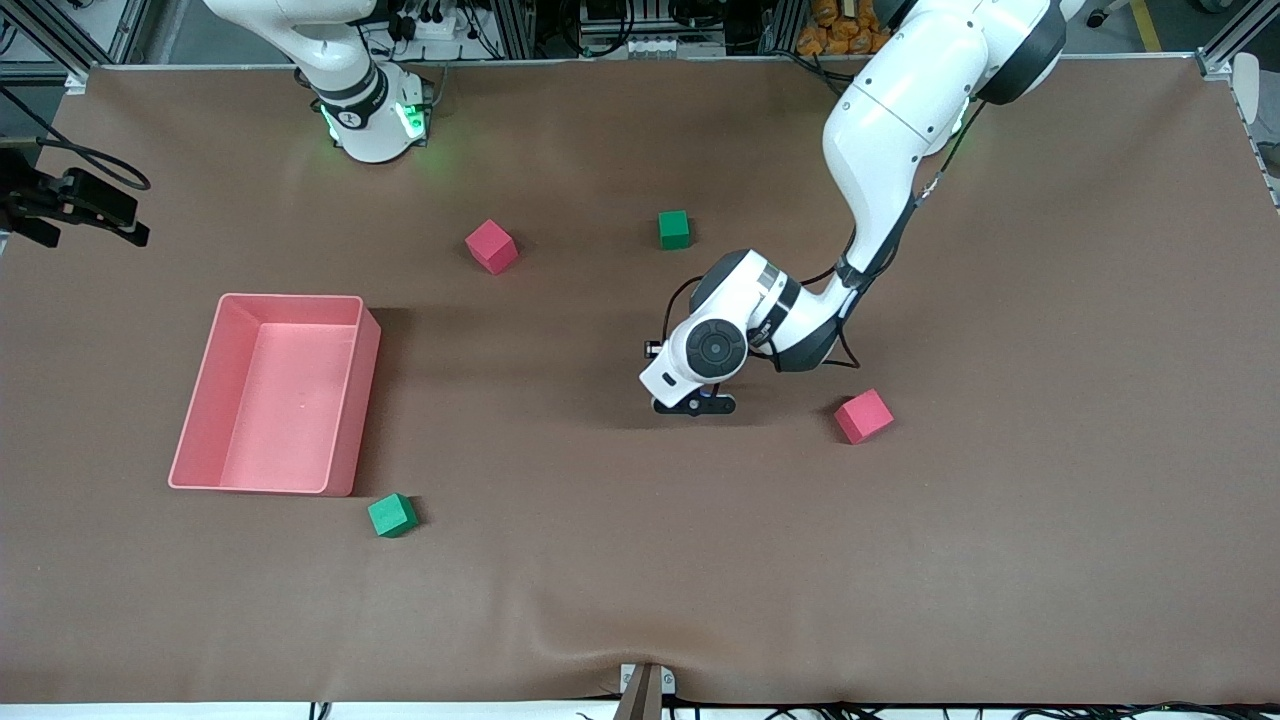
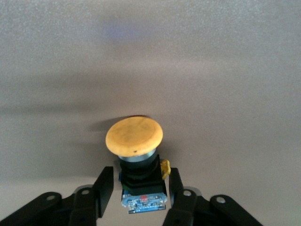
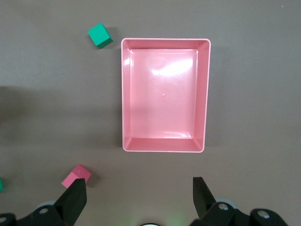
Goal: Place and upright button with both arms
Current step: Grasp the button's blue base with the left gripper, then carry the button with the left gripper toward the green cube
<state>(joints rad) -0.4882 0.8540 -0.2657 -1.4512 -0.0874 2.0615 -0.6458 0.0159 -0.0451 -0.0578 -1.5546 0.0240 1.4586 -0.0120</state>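
Brown cloth-covered table (image 1: 1050, 560), aluminium frame posts (image 1: 1225, 45) at its corners.

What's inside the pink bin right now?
Nothing shows inside the pink bin: the right wrist view looks straight down on its bare floor. The button is not there; it sits between the left pincer's fingers. No part of the bin's floor is covered.

Brown table (image 1: 1000, 560), pink tray (image 1: 345, 470), pink cubes (image 1: 491, 246), green cubes (image 1: 674, 229)

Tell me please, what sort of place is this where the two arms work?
Probably a robotics lab or test cell. The table is covered in brown cloth and framed by aluminium rails, cables and equipment crowd the edge by the arm bases, and foam practice cubes such as the pink cube lie scattered.
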